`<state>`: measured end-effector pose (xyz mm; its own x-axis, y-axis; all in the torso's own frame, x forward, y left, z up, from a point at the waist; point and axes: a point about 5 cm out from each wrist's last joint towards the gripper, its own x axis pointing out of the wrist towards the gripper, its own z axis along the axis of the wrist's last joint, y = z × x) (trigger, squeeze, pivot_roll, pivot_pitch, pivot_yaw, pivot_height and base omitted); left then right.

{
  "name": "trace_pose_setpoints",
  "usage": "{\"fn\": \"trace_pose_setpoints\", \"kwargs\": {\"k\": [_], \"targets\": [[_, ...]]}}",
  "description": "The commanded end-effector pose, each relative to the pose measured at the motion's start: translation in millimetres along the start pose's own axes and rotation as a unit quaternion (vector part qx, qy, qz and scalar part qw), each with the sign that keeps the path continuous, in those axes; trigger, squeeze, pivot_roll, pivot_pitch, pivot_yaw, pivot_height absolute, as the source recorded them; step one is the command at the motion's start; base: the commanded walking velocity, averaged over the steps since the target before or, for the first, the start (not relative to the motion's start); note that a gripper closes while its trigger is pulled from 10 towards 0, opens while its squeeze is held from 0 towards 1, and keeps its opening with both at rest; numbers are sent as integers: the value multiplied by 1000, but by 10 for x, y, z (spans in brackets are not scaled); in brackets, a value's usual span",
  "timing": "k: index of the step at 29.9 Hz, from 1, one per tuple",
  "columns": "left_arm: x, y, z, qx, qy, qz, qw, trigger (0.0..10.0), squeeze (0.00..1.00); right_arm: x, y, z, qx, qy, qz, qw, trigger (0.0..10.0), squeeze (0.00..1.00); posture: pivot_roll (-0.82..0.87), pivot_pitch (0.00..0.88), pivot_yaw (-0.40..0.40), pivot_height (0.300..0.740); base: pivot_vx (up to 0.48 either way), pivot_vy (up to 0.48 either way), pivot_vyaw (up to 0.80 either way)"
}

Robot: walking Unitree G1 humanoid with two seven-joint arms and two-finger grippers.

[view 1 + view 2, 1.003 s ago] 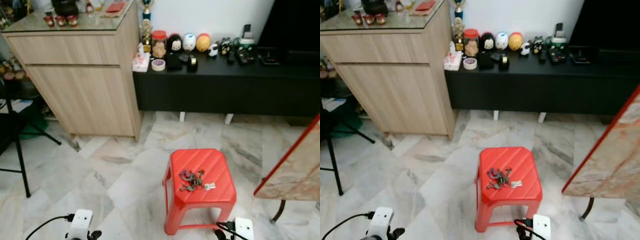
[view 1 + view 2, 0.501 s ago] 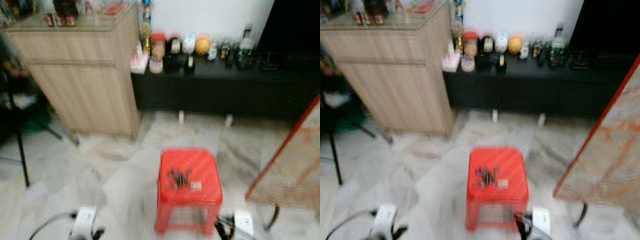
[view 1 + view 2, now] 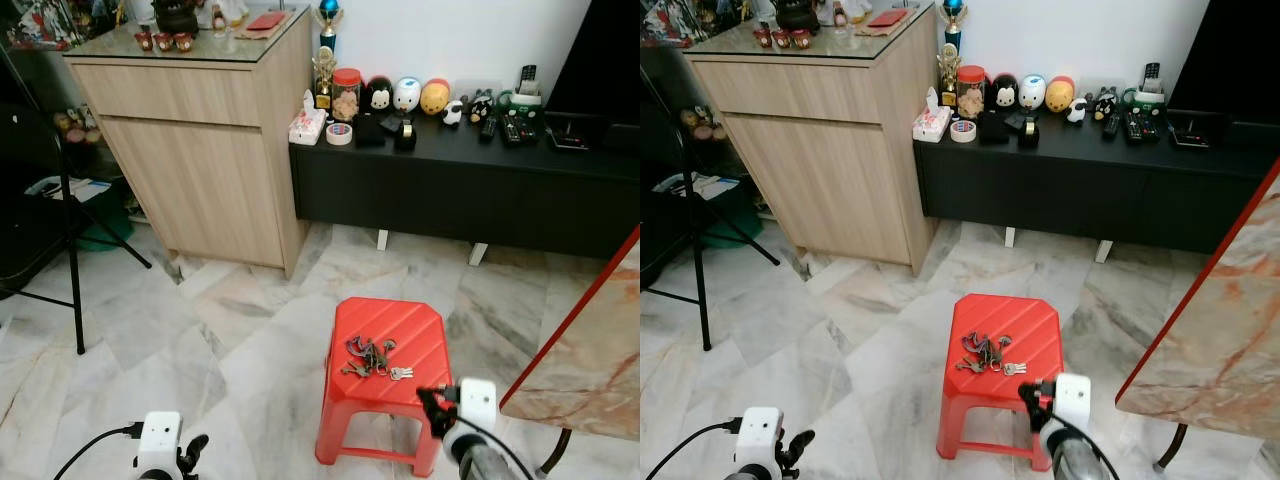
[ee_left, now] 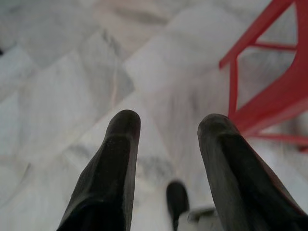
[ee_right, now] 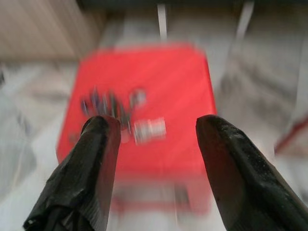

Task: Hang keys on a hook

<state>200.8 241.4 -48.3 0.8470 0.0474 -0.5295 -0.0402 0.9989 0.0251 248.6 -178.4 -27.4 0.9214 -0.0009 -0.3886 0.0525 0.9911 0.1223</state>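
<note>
Keys [image 3: 371, 358] lie mid-seat on the red stool [image 3: 420, 330], toward its front edge. Your right gripper [image 5: 153, 130] hovers at the stool's near right corner, short of them, jaws spread for the pick. Left gripper [image 4: 168, 126] idles low, jaws released.

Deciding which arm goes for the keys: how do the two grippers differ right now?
The right gripper is raised at the stool's near edge, aimed at the keys; the left gripper hangs low over the floor, beside the stool. Both are open and empty.
</note>
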Motion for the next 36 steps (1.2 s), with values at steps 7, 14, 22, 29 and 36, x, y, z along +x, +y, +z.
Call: {"fn": "trace_pose_setpoints", "kwargs": {"k": [7,14,22,29,36], "targets": [[231,-261,965,18,-209,-38,977,10000,0,4,-40,329,-12,-109,-10,994,10000,0,10,75,7,740,0,0,0],[62,-261,1123,22,-282,-40,958,10000,0,-178,-79,435,-34,-174,-28,984,10000,0,20,80,5,740,0,0,0],[-50,-212,1056,26,-275,-39,960,10000,0,-242,-92,513,-52,-188,-29,980,10000,0,17,85,3,740,0,0,0],[-27,-227,1067,26,-260,-41,964,10000,0,-226,-107,470,-51,-160,-40,985,10000,0,22,83,2,740,0,0,0],[-9,-255,1041,22,-249,-43,967,10000,0,-202,-88,336,-63,-112,-43,991,10000,0,20,70,2,721,0,0,0]]}}
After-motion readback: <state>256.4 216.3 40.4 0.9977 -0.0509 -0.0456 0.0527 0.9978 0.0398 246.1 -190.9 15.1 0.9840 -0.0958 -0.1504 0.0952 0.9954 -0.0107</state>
